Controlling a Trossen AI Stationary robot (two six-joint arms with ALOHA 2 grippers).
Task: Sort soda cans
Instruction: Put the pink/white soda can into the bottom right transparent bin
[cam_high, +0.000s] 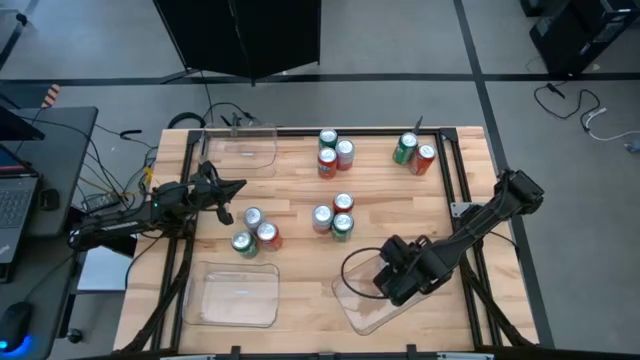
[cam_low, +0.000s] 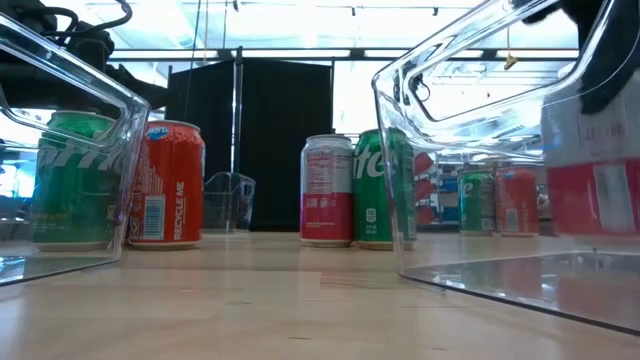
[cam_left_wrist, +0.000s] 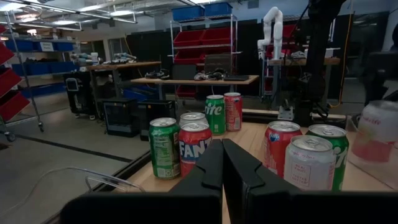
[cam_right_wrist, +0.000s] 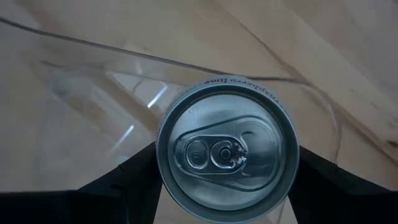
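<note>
Cans on wooden counter (cam_high: 300, 215), entered as found. One can (cam_right_wrist: 227, 151) stood upright between the fingers of the right end effector (cam_high: 398, 272), held by its sides over the clear tray (cam_high: 362, 312) at the near right corner; the wrist view looked straight down onto its silver top, so its long axis ran vertical and in line with the end effector's approach. Whether its base rested on the tray floor or hung just above could not be told. Jaws stood wide, closed about the can's width.

Remaining cans stood upright in loose groups: a trio (cam_high: 255, 230) just beside the left end effector (cam_high: 222, 212); a trio (cam_high: 334, 217) at mid-counter; a trio (cam_high: 334, 152) at the far edge; a pair (cam_high: 413, 152) toward the far right. Two further clear trays: one at the far left (cam_high: 243, 152), one at the near left (cam_high: 232, 295), both without cans.

Left end effector was pressed fully shut, empty, held well above the counter's left side with its fingers pointed across toward the cans.

Judgement: the coming move turned on the held can sitting directly below the right end effector and inside the tray's walls; release needed only a vertical set-down and a straight lift clear. For the trio beside it, the left arm was plainly the nearer.
</note>
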